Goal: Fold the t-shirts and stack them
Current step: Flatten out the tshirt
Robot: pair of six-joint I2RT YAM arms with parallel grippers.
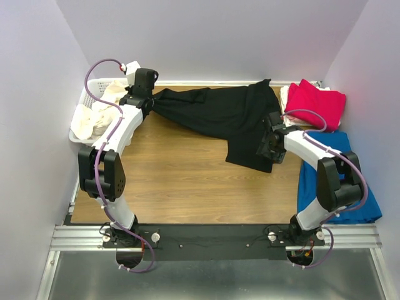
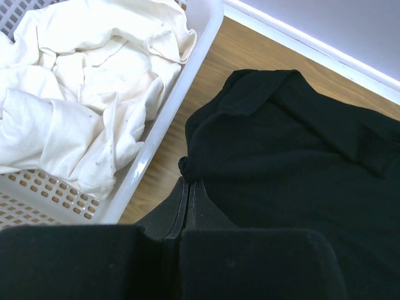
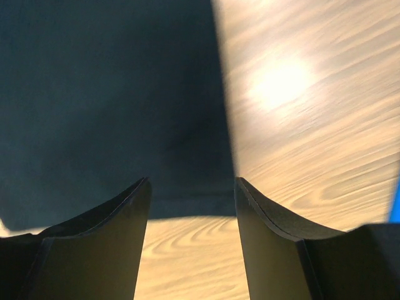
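A black t-shirt [image 1: 219, 115] lies spread and stretched across the back of the wooden table; no print shows on it. My left gripper [image 1: 147, 106] is shut on its left edge next to the basket; the wrist view shows the closed jaws [image 2: 187, 182] pinching the black cloth [image 2: 294, 150]. My right gripper [image 1: 270, 150] is open, just over the shirt's lower right corner; its wrist view [image 3: 192, 187] shows the black hem [image 3: 106, 106] between the spread fingers, not gripped. A crimson t-shirt [image 1: 315, 103] lies folded at the back right. Cream-white t-shirts [image 1: 100, 115] are crumpled in the basket [image 2: 81, 94].
The white lattice basket [image 1: 84, 100] stands at the back left, its rim [image 2: 187, 81] close to my left gripper. A blue cloth [image 1: 340, 181] covers the table's right side. A cream cloth [image 1: 287, 97] lies under the crimson shirt. Walls enclose the back and sides.
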